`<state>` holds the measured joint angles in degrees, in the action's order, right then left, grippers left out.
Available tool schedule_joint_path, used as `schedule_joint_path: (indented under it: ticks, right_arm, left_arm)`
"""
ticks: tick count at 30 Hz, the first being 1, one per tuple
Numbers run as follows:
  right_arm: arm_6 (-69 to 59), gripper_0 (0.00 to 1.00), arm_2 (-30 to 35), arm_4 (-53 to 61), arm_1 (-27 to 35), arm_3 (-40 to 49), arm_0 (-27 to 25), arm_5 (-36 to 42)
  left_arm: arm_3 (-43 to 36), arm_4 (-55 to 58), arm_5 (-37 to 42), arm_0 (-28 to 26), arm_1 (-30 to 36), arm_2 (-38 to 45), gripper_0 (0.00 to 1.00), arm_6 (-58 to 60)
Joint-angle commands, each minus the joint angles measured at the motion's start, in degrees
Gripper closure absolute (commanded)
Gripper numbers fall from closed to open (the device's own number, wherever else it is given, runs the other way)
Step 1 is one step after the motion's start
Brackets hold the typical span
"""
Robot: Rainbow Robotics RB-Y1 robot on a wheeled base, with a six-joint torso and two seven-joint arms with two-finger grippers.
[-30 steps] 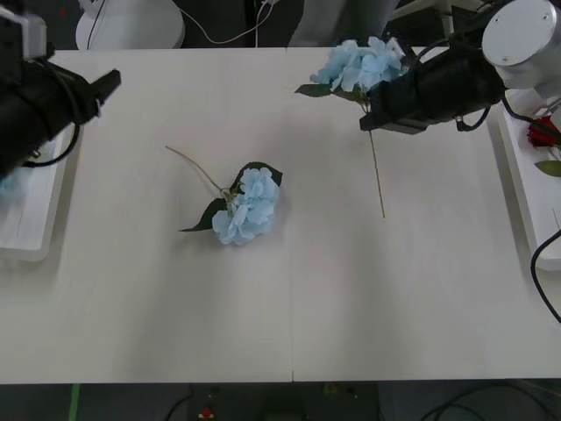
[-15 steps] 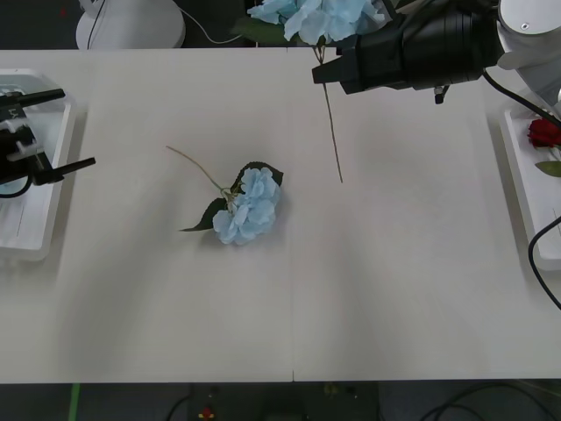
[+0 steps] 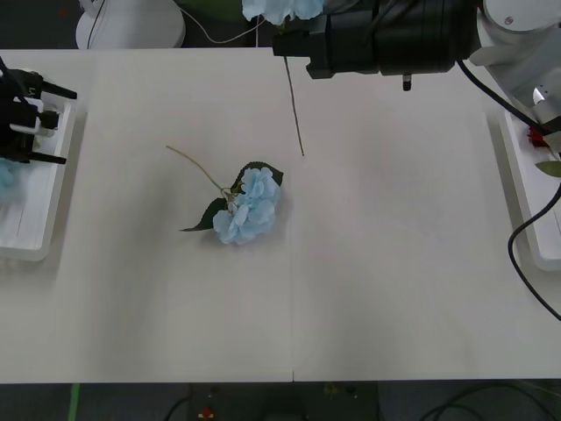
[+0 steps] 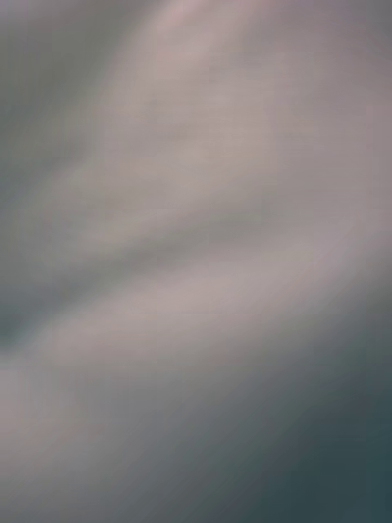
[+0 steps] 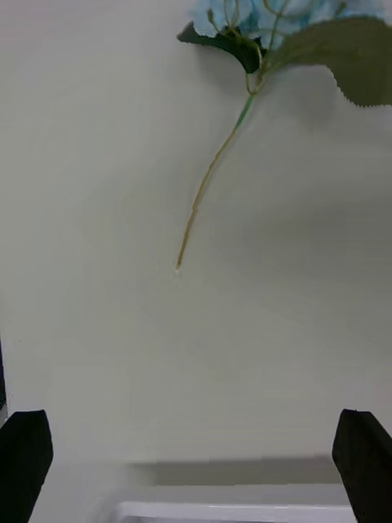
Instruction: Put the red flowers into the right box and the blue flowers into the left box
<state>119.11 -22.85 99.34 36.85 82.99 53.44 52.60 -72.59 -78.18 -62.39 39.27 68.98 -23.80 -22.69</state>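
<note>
Over the left box [image 3: 35,246], at the counter's [image 3: 394,289] left edge, the left gripper [image 3: 39,123] hangs with jaws spread wide and nothing between them. Ahead of those jaws lies a wide bare stretch, then one of the blue flowers [image 3: 247,206] flat on the counter, stem end nearest them. Further right, the right gripper [image 3: 282,42] sits at the far edge, jaws clamped on another blue flower [image 3: 279,9], its stem dangling below. The right box [image 3: 526,189] hugs the right edge.
</note>
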Motion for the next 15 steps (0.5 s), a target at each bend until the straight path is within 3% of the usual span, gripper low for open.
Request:
schedule_joint_path:
  ticks: [1,6,15]
  right_arm:
    - [0.6,1.00,1.0,1.6,-2.9,1.1,2.8,-0.9]
    - [0.4,1.00,-0.6,2.8,-4.2,0.4,2.8,-1.2]
    - [0.0,1.00,-3.4,3.8,-6.1,-0.8,2.8,-6.5]
  left_arm:
    - [-0.7,-7.8,-2.7,6.3,-5.9,0.2,0.00,4.5]
    - [1.4,-17.2,-5.3,10.5,-13.2,0.3,0.00,5.1]
    - [14.5,-35.8,-16.9,21.7,-28.3,0.2,0.00,3.5]
